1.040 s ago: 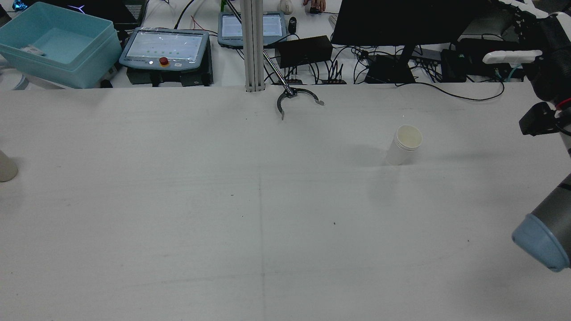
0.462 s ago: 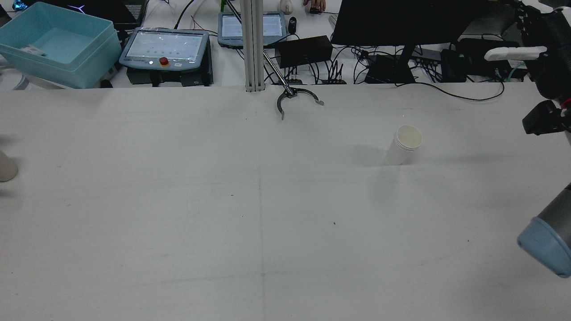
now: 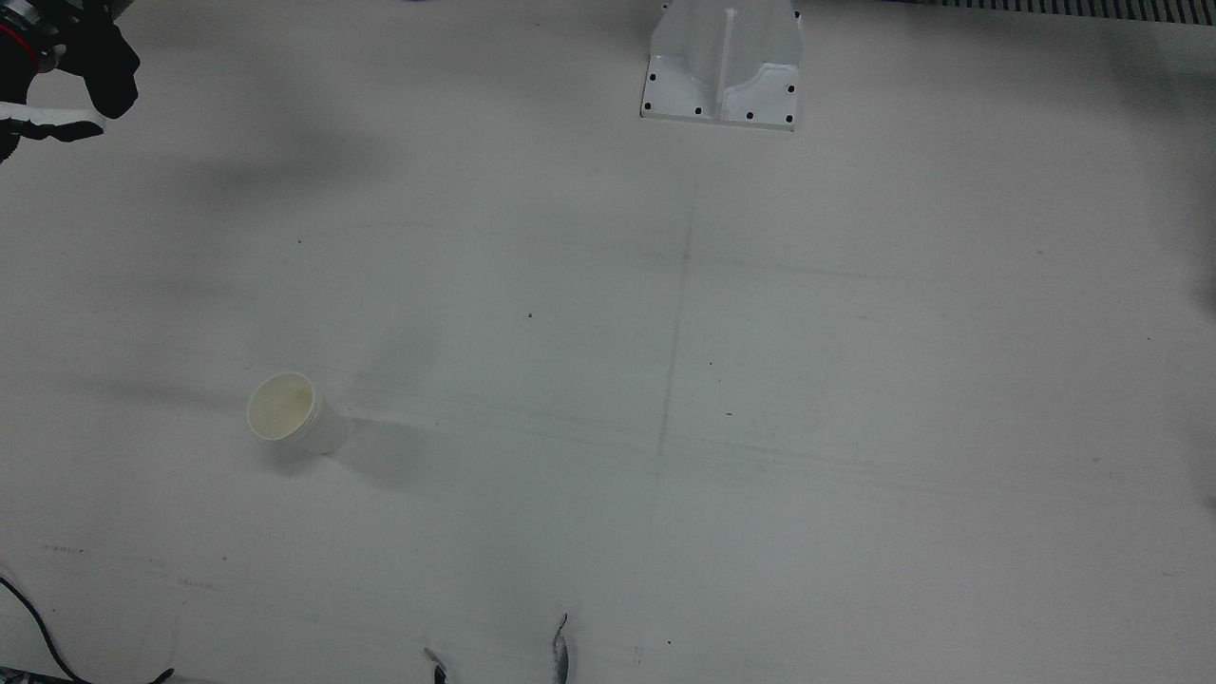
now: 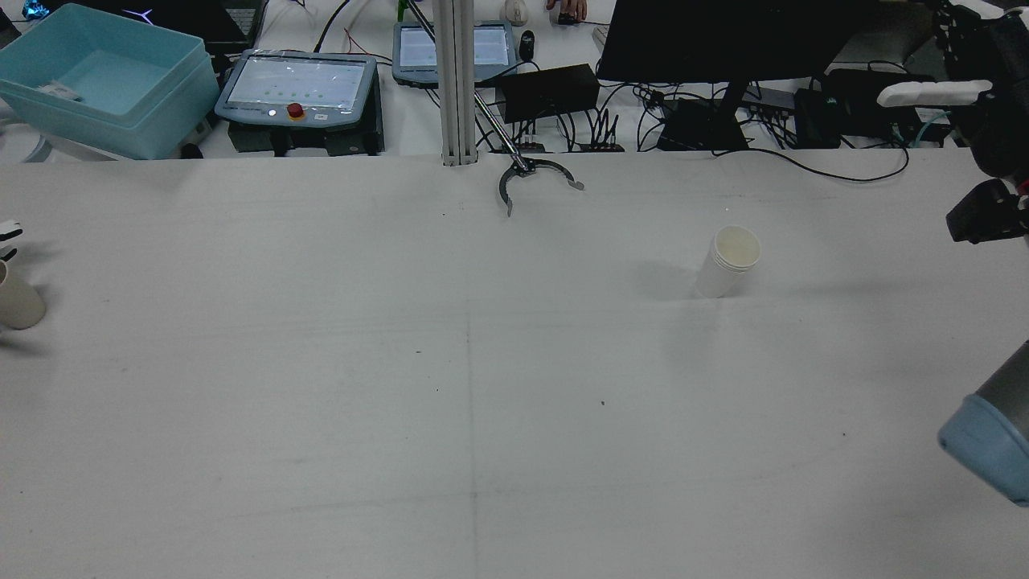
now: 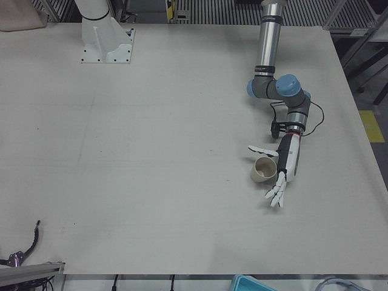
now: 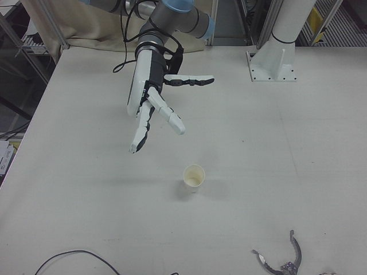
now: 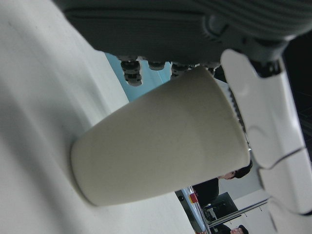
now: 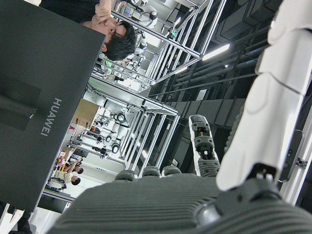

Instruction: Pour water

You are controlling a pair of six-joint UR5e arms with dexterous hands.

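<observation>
A beige cup (image 5: 264,170) stands upright near the table's edge on my left side, also cut by the rear view's left border (image 4: 18,297). My left hand (image 5: 282,167) lies alongside it with its fingers straight, open; the left hand view shows the cup (image 7: 161,141) close against the palm, fingers (image 7: 265,112) beside it. A white cup (image 4: 730,259) stands upright on the right half, its inside pale yellow (image 3: 282,408) (image 6: 194,177). My right hand (image 6: 152,97) hovers open and spread, high above the table, apart from the white cup.
A black claw-shaped tool (image 4: 532,178) lies at the table's far edge. Beyond it are a teal bin (image 4: 104,80), teach pendants (image 4: 297,84), a monitor (image 4: 723,32) and cables. An arm pedestal (image 3: 724,66) is bolted to the table.
The beige cup has shifted slightly right at the rear view's left edge, and a left fingertip now shows there. The right arm has drifted a little to the right.
</observation>
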